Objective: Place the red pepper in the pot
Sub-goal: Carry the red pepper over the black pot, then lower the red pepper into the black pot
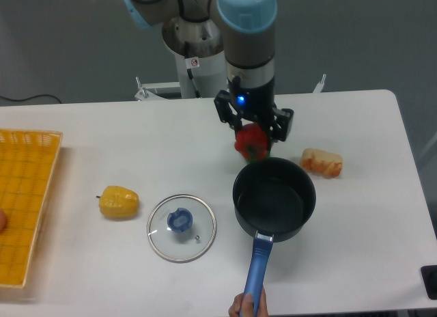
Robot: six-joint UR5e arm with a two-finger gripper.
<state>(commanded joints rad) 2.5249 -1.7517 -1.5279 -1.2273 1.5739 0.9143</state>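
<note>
The red pepper point(250, 142) hangs in the air just beyond the far rim of the pot, with my gripper point(252, 134) shut on it from above. The pot point(274, 198) is a round black saucepan with a dark inside, standing right of the table's middle. Its long blue handle point(255, 270) points toward the front edge, where a human hand point(246, 306) holds its end. The green pepper is almost entirely hidden behind the red pepper and my gripper.
A yellow pepper point(119, 201) lies at the left. A glass lid with a blue knob point(181, 227) lies flat left of the pot. A bread-like piece point(321, 162) sits right of my gripper. A yellow basket point(24, 201) occupies the left edge.
</note>
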